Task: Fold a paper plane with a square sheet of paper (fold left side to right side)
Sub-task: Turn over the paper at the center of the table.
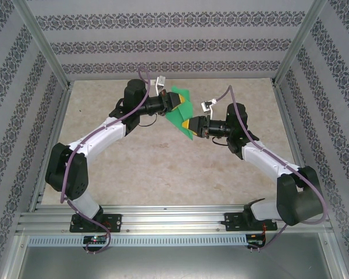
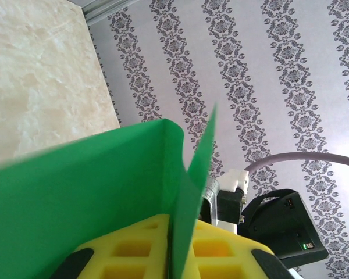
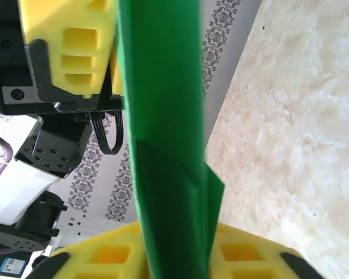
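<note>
Aloft, the creased, layered green paper (image 1: 175, 118) is pinched by left end effector (image 1: 177, 103), with right end effector (image 1: 189, 125) closing on it.

Laboratory robot cell: aluminium-profile frame (image 1: 45, 46), damask-patterned wall panels (image 1: 174, 40), beige marbled counter (image 1: 163, 168), left arm (image 1: 99, 139) and right arm (image 1: 267, 163) bolted to slotted rail (image 1: 174, 220).

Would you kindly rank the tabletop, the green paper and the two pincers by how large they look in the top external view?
Largest to smallest:
1. tabletop
2. green paper
3. left pincer and right pincer: these look about alike, so I leave them unranked against each other.
</note>
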Available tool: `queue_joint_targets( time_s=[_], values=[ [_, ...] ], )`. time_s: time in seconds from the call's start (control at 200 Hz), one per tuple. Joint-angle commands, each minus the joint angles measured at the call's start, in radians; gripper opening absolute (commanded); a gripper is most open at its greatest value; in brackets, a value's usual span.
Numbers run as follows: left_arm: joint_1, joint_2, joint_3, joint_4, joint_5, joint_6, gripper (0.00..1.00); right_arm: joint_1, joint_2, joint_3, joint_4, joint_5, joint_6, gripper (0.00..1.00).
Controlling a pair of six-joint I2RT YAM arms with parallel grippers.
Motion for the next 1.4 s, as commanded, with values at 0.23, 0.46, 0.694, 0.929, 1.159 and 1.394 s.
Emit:
queue_joint_targets(
  time_s=[0.23,0.46,0.694,0.929,1.159,1.394],
  values=[
    [-0.002,-0.04,0.014,-0.206,-0.059,0.154,0.36,0.001,-0.023,0.072,-0.303,0.062,-0.23,0.05],
    [0.049,-0.175,0.019,-0.522,-0.272,0.338,0.61,0.033,-0.024,0.223,-0.82,0.373,-0.584,0.03],
    [0.06,-0.376,-0.058,-0.739,-0.741,0.408,0.69,0.234,0.098,0.401,-1.18,1.142,-0.737,0.02],
    [0.081,-0.521,-0.179,-0.776,-0.931,0.358,0.75,0.401,0.387,0.539,-1.323,1.654,-0.761,0.02],
    [0.11,-0.574,-0.215,-0.795,-0.944,0.347,0.77,0.482,0.656,0.667,-1.389,1.876,-0.781,0.02],
    [0.122,-0.577,-0.228,-0.794,-0.926,0.343,0.78,0.532,0.821,0.724,-1.407,1.844,-0.781,0.1]
  ],
)
